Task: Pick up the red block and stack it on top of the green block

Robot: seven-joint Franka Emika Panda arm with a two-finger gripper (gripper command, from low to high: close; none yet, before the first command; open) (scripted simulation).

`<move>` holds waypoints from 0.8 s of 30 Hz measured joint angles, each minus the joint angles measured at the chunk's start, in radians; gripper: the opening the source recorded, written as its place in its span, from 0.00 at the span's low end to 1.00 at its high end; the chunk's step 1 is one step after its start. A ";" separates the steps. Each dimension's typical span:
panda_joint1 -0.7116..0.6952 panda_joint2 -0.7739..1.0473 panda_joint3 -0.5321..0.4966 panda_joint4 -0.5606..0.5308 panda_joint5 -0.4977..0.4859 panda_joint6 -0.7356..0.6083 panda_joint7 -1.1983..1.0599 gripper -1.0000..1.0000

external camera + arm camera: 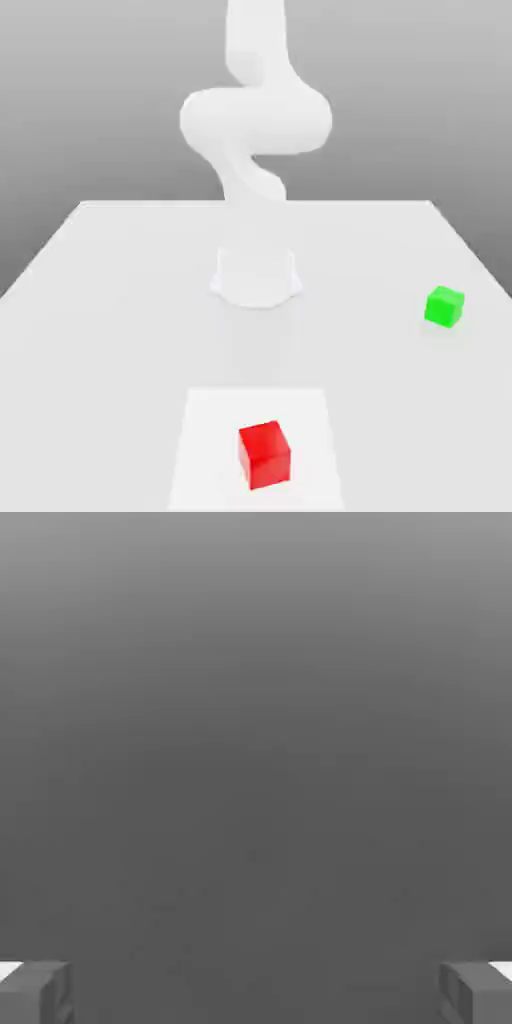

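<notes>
In the exterior view, going from left to right, the first thing is the arm [255,130], white, rising from its round base [256,277] at the middle of the table [90,300] and leaving the picture at the top. In front of the base, near the front edge, the red block [264,455] sits upright on a paler square patch [210,420] of the table. Further to the exterior view's right, well apart from the red one and more toward the back, the green block [444,306] rests on the bare table, nothing touching it.

In the hand view the gripper [256,990] is released: its two fingertips [35,992] stand wide apart at the two sides, with nothing between them, and behind them is only plain grey background.

I judge that the hand is high and not pointed at the table, so the relation that matters is this: the red block lies below the hand and in front of the base, and the hand must turn downward and descend there. The block is a cube, so it has no long axis; the fingers only need to be square to two opposite faces.

No brand, label or writing can be read on anything
</notes>
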 joint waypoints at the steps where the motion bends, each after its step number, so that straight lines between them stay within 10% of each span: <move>1: 0.007 0.039 -0.006 -0.012 0.003 0.018 -0.015 0.50; 24: 0.077 0.875 -0.052 -0.248 0.025 0.410 -0.281 0.50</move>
